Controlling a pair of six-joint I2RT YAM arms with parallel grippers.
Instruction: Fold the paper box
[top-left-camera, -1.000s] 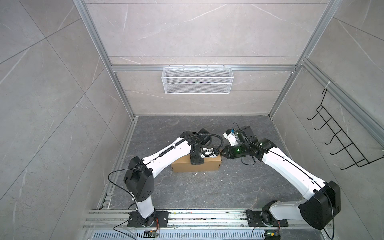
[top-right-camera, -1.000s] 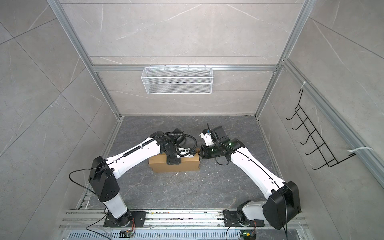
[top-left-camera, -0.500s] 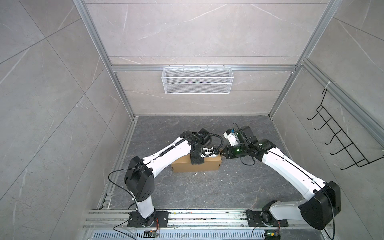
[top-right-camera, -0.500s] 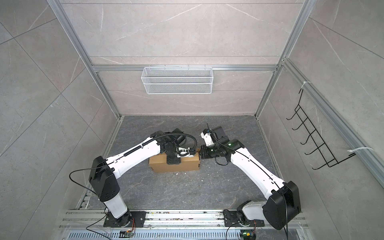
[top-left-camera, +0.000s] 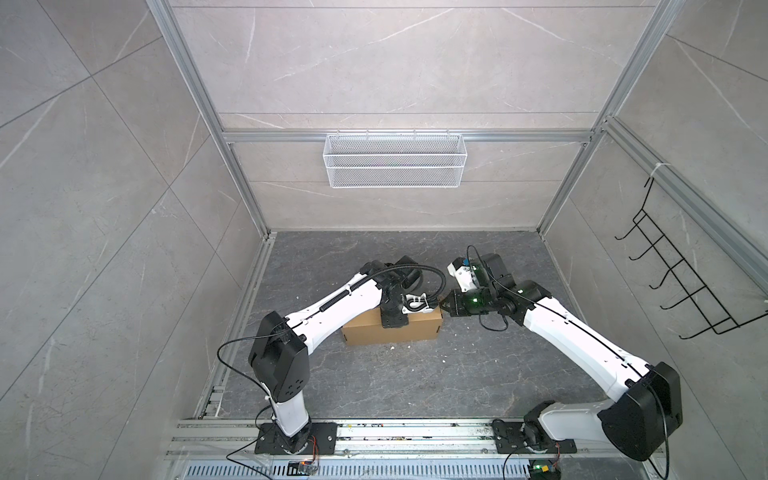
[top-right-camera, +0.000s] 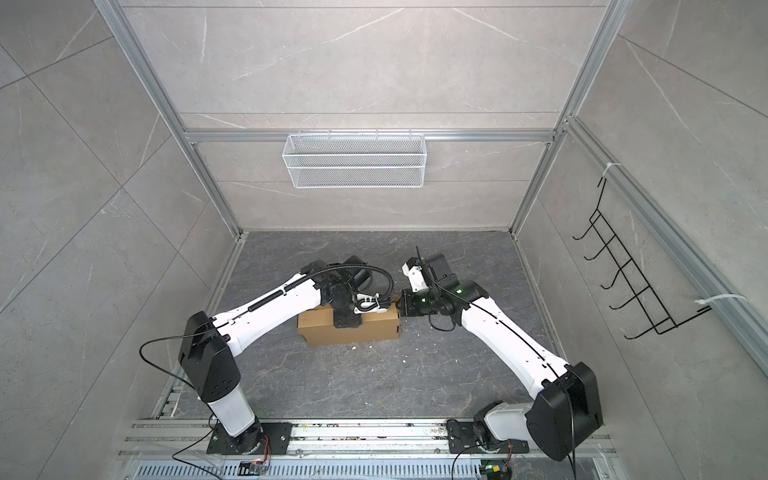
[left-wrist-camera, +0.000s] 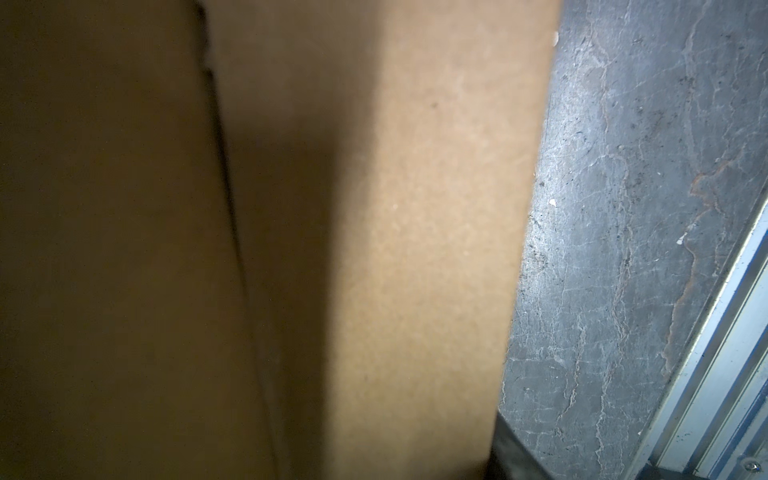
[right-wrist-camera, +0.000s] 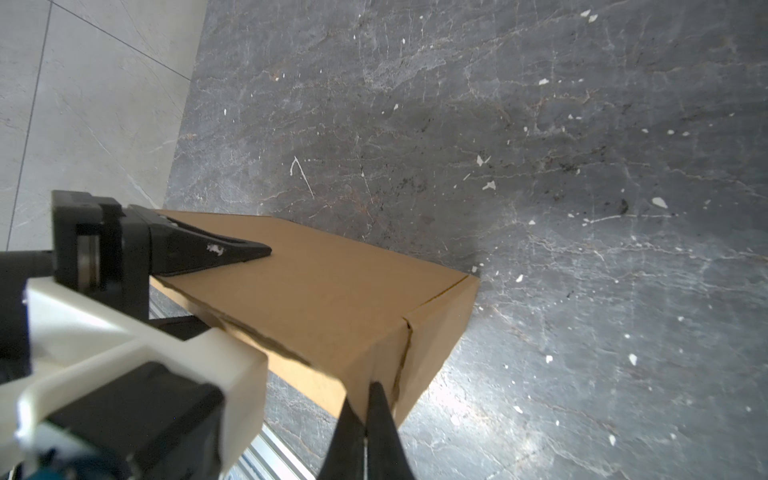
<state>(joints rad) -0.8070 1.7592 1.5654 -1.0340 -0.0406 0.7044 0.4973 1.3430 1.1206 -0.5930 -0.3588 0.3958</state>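
The paper box (top-left-camera: 390, 334) (top-right-camera: 353, 330) is a shallow brown cardboard mailer, closed up and lying on the dark floor in both top views. My left gripper (top-left-camera: 392, 323) (top-right-camera: 347, 320) comes down over its middle. In the right wrist view one of its black fingers (right-wrist-camera: 208, 253) lies flat on the box's broad face (right-wrist-camera: 332, 299) and the other sits on the opposite side, so the box is clamped. Cardboard (left-wrist-camera: 415, 249) fills the left wrist view. My right gripper (top-left-camera: 442, 305) (right-wrist-camera: 368, 401) is shut, its tips touching the box's right end by the corner seam.
A white wire mesh basket (top-left-camera: 395, 166) hangs on the back wall. A black wire hook rack (top-left-camera: 681, 282) is on the right wall. An aluminium rail (top-left-camera: 374, 432) runs along the front at the arm bases. Small white crumbs dot the floor (right-wrist-camera: 540, 166).
My right gripper's jaws have closed the last bit at the box's right end. The left arm and the box have not visibly moved.
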